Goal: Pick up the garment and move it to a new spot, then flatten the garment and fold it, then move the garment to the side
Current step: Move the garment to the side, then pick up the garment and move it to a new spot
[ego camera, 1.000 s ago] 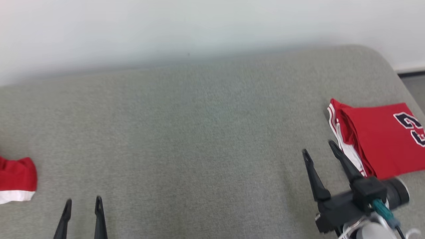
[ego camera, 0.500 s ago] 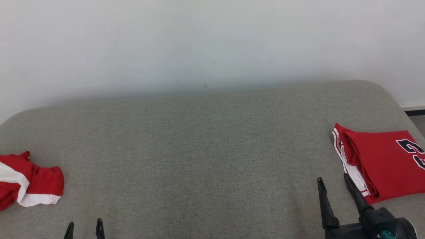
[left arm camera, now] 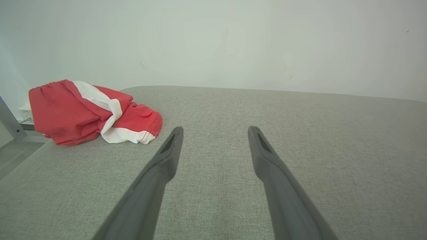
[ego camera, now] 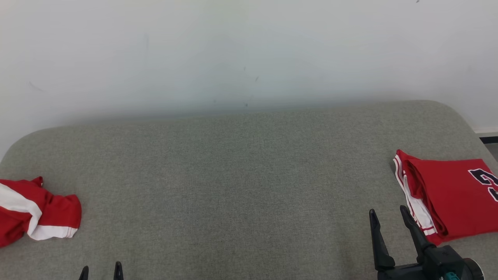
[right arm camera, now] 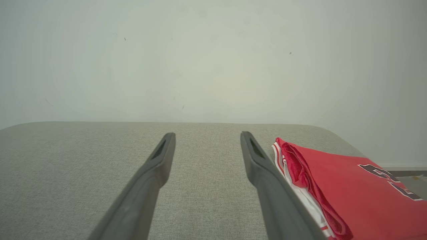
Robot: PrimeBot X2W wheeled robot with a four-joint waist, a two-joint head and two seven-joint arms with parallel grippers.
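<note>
A crumpled red and white garment [ego camera: 39,212] lies at the left edge of the grey padded surface [ego camera: 241,175]. In the left wrist view the garment [left arm camera: 83,111] sits ahead and to the left of my left gripper [left arm camera: 215,130], apart from it. The left gripper [ego camera: 101,268] is open and empty, only its tips showing at the lower left. A folded red jersey with dark numerals [ego camera: 447,194] rests at the right edge. My right gripper [ego camera: 388,210] stands open and empty just left of it. In the right wrist view, the right gripper [right arm camera: 207,134] has the jersey [right arm camera: 333,180] beside its right finger.
A white wall [ego camera: 249,50] rises directly behind the surface. The surface has rounded far corners, with a dark baseboard [ego camera: 488,139] and floor beyond the right one. A metal frame piece [left arm camera: 10,123] stands off the left edge near the crumpled garment.
The head camera has tilted up, so the whole picture has shifted down and more wall and crumpled garment show. The right gripper has straightened from a tilt. Neither garment has moved.
</note>
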